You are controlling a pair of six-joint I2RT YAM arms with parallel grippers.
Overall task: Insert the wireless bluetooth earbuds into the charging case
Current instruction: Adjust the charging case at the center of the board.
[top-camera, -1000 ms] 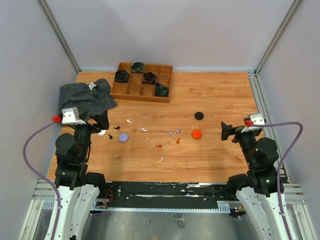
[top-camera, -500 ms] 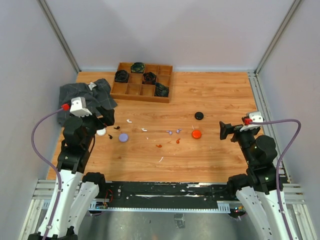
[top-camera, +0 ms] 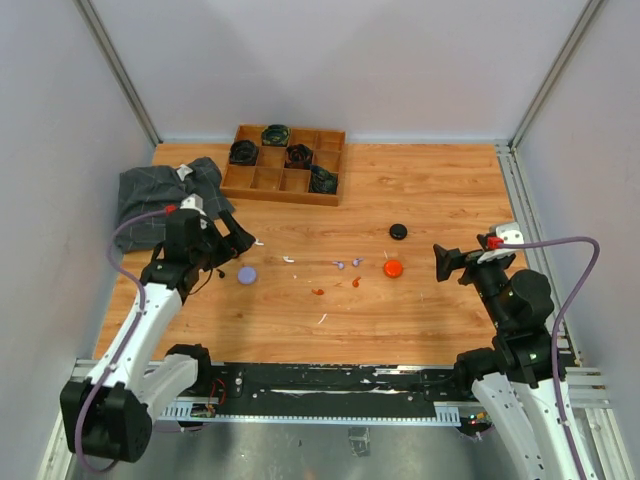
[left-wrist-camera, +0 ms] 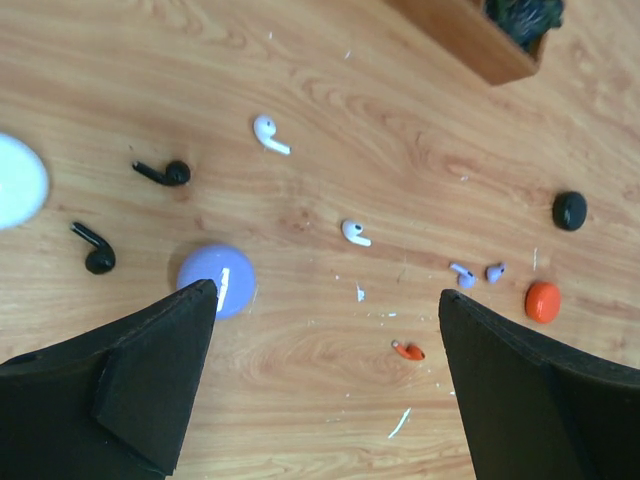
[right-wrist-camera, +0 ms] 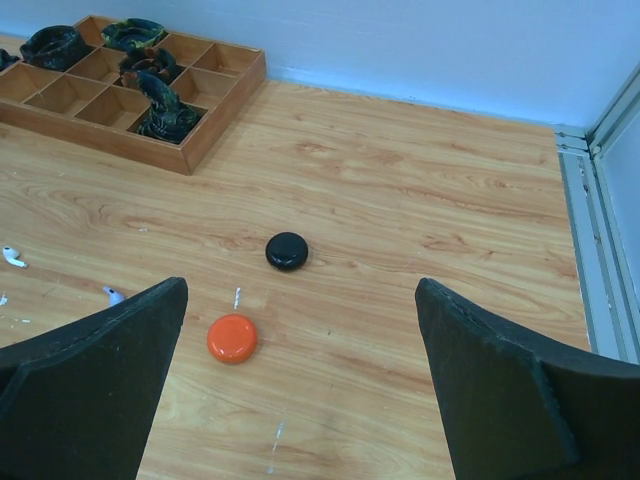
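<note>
Several tiny earbuds lie scattered on the wooden table: two white earbuds [left-wrist-camera: 268, 133] [left-wrist-camera: 354, 232], two black earbuds [left-wrist-camera: 165, 172] [left-wrist-camera: 93, 250], a lilac pair [left-wrist-camera: 463, 273] and two orange-red earbuds [left-wrist-camera: 407, 350]. Round charging cases lie shut among them: a lilac case [left-wrist-camera: 216, 280] [top-camera: 246, 274], a white case [left-wrist-camera: 18, 180], an orange case [right-wrist-camera: 232, 338] [top-camera: 392, 268] and a black case [right-wrist-camera: 287, 250] [top-camera: 398, 231]. My left gripper [left-wrist-camera: 325, 292] [top-camera: 232, 240] hovers open above the earbuds, its left finger over the lilac case. To the right, my right gripper [right-wrist-camera: 300, 285] [top-camera: 447, 263] stands open and empty, facing the orange and black cases.
A wooden compartment tray [top-camera: 284, 163] holding dark coiled cables stands at the back. A grey checked cloth [top-camera: 165, 195] lies at the back left, just behind my left arm. Metal rails [top-camera: 520, 200] run along the table's right edge.
My left arm has swung down and to the right, from the left side out over the earbuds. The right gripper has crept slightly left.
</note>
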